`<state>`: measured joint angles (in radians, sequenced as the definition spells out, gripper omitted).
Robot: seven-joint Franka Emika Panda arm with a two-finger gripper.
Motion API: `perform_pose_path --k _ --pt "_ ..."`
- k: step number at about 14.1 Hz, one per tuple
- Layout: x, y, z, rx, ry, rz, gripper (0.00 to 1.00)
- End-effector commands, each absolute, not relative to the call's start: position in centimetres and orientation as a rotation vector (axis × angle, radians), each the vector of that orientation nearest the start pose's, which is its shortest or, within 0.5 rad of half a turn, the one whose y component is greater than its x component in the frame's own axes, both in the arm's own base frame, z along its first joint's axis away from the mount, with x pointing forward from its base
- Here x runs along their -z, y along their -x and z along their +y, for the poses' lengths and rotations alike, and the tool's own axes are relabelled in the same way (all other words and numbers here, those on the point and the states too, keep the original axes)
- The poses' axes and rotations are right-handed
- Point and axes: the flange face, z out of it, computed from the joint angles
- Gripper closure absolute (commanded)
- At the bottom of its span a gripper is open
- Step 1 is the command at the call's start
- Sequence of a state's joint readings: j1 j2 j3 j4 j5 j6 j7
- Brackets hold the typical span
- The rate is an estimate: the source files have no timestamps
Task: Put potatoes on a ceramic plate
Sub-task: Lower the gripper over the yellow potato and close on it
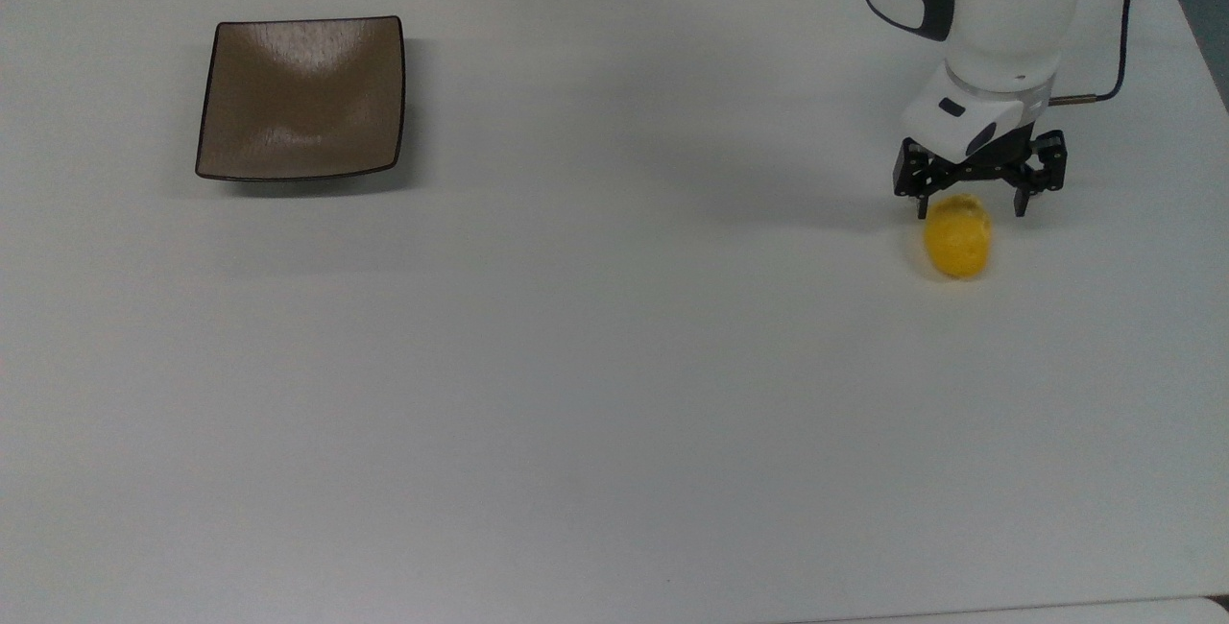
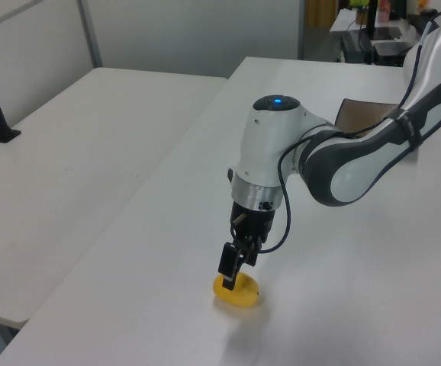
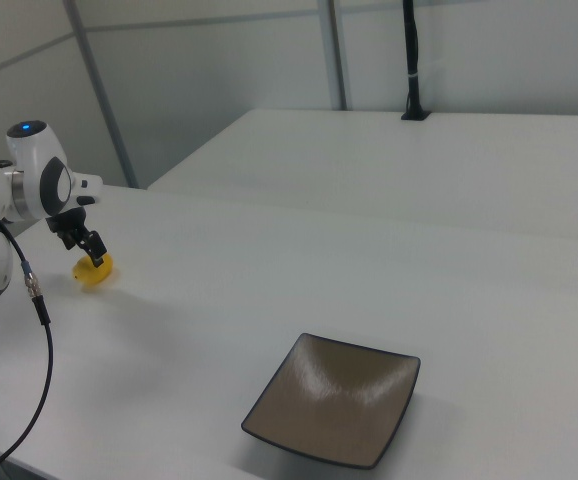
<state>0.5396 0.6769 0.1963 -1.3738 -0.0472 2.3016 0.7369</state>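
In the top view, going from its left to its right, the ceramic plate (image 1: pixel 301 97) comes first: a square, glossy brown plate with a thin dark rim, lying flat near the worktop's (image 1: pixel 576 365) far left corner. Nothing lies on it. A broad stretch of bare white worktop separates it from the rest.

Toward the top view's right, near the worktop's right edge and in its far half, lies the potato (image 1: pixel 957 235), a small yellow-orange oval lump with a slightly bumpy skin, resting on the worktop surface, well apart from the plate. Directly over its far end is the gripper (image 1: pixel 970 210), hung from the white Franka arm (image 1: pixel 979 10). The jaws are released, spread wider than the potato, with one black fingertip (image 1: pixel 923 209) at each side of the potato's far end.

In the left view the arm (image 2: pixel 342 164) reaches in from the left view's right, and the gripper (image 2: pixel 232 280) has its tips down at the potato (image 2: pixel 238 292), near the worktop's edge on the left view's left; whether the tips touch the potato cannot be told.

In the right view the gripper (image 3: pixel 93 258) and potato (image 3: pixel 94 270) sit at the right view's left, and the plate (image 3: pixel 335 411) lies near the worktop's front edge.
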Motion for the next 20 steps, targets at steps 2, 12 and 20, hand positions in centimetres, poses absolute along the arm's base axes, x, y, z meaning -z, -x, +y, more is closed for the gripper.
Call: perform_pose_path --k 2,12,20 --pt "-33.0 -58.9 49.0 0.254 2.911 0.05 0.0" --pt "-33.5 -59.0 48.9 0.32 2.921 0.035 0.67" --pt "-41.9 -57.8 39.9 0.363 2.961 0.014 0.64"
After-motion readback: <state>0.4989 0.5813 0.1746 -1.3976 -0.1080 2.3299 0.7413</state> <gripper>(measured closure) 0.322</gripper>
